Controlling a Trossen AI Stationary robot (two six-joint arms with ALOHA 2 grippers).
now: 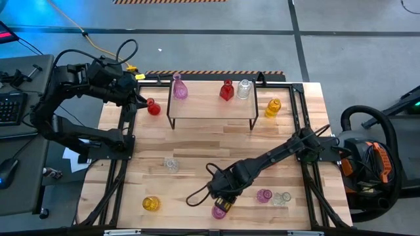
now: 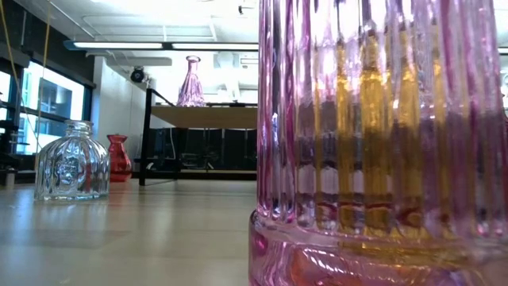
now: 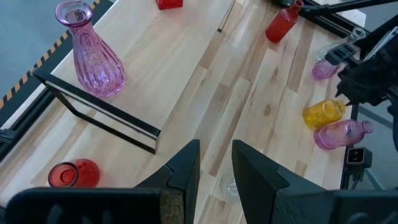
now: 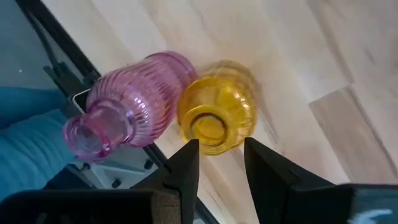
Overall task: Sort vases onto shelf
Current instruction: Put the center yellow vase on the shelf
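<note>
Standing just ahead of your right claw (image 4: 221, 146), a yellow vase (image 4: 217, 115) sits right beside a pink vase (image 4: 134, 99) — the fingers are partly spread and grip nothing. Your left claw (image 3: 216, 146), narrowly parted and empty, hovers near the shelf (image 3: 155, 68) — a red vase (image 3: 73, 174) sits close by it.

In the low view you see the pink ribbed vase (image 2: 381, 143) so close that the picture's edges cut its top, bottom and right side; its shape cannot be judged there. Behind its glass something yellow is blurred and cannot be named. In the high view the right gripper (image 1: 224, 195) is covered by its own arm, so what is between its fingers stays hidden. Some way from that gripper, the clear vase (image 1: 282, 197) is too small to tell its form.
</note>
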